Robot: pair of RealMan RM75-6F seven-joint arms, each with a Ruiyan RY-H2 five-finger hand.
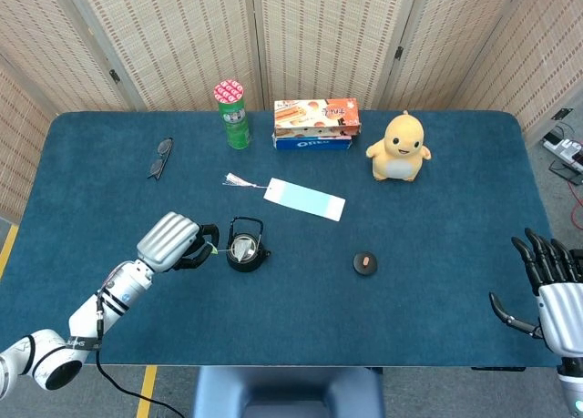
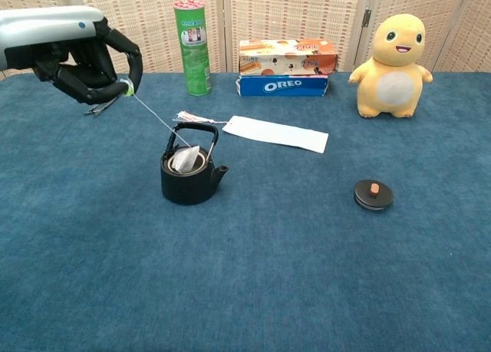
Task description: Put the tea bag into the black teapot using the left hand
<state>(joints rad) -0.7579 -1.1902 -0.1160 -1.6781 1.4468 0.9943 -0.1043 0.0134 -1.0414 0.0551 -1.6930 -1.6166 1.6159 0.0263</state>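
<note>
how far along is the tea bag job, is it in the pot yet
Mostly done: the tea bag sits in the open mouth of the black teapot, part of it above the rim. In hand: the left hand pinches the tag, with the string taut to the bag. Left: let go of the tag. The lid lies apart on the table; the right hand idles open.

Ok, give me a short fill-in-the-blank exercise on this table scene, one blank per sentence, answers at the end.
1. The left robot hand pinches the thin string of the white tea bag, which sits in the mouth of the black ____.
2. The small round black lid lies on the blue ____.
3. The yellow plush toy stands to the right of the ____ biscuit box.

Answers: teapot; table; Oreo
</note>
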